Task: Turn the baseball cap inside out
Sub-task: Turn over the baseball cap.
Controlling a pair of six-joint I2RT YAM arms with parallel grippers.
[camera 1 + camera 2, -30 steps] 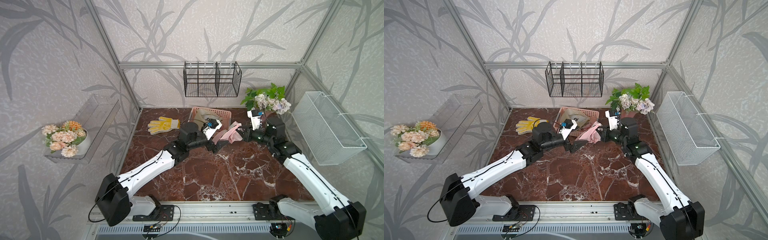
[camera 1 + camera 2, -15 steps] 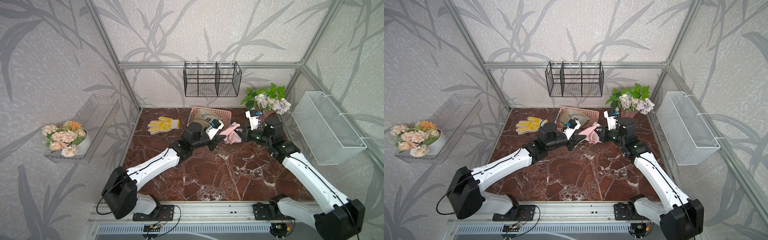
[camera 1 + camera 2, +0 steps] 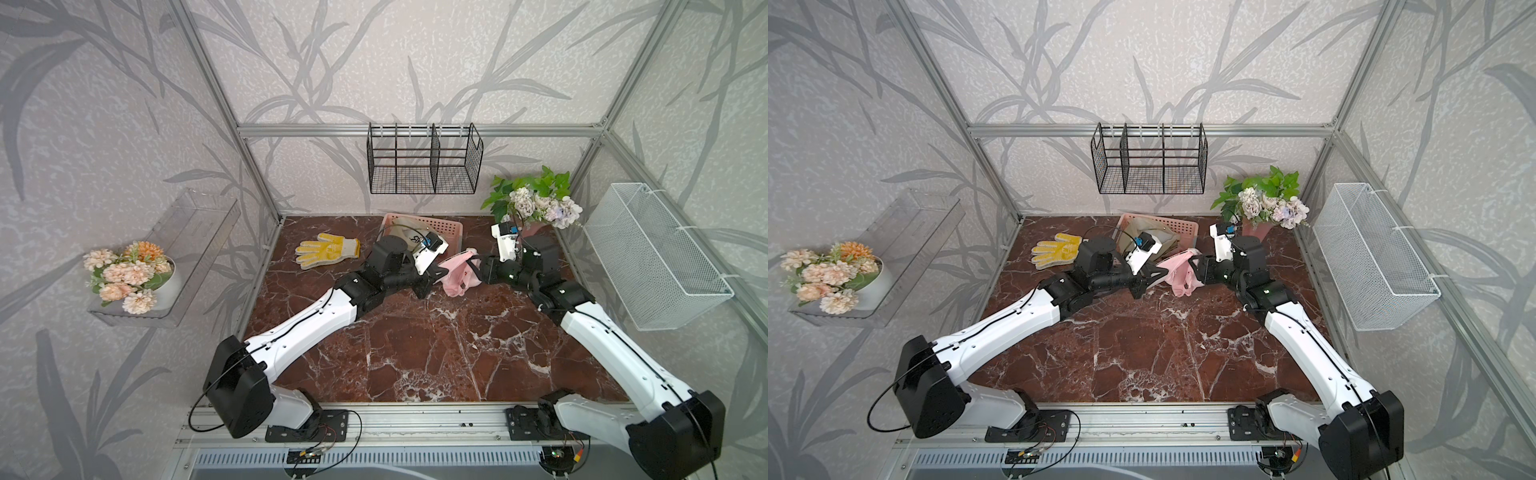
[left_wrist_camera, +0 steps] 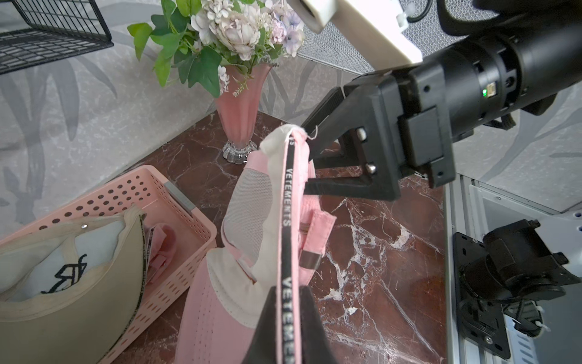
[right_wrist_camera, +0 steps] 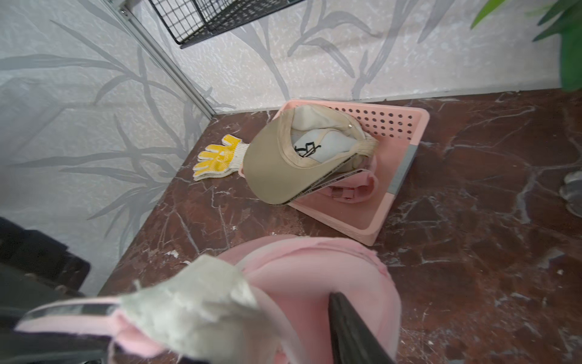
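Note:
The pink baseball cap point(image 3: 457, 272) point(image 3: 1177, 272) hangs just above the marble table between my two grippers, its white lining and black lettered band showing. My left gripper point(image 3: 441, 272) point(image 4: 288, 294) is shut on that lettered band at the rim. My right gripper point(image 3: 476, 268) point(image 4: 307, 159) faces it with its jaws spread open. The far end of the rim point(image 4: 296, 134) still rests against its upper finger. In the right wrist view the cap point(image 5: 315, 268) drapes over the jaws, and only one black finger point(image 5: 349, 327) shows.
Behind the cap stands a pink basket point(image 3: 451, 226) holding a tan cap point(image 3: 409, 237). A yellow glove point(image 3: 328, 249) lies at the back left and a flower vase point(image 3: 536, 208) at the back right. A black wire rack point(image 3: 424, 160) and a white mesh basket point(image 3: 652, 257) hang on the walls.
My left gripper has reached the cap and shut on its rim band. My right gripper, shut on the cap before, has spread its jaws.

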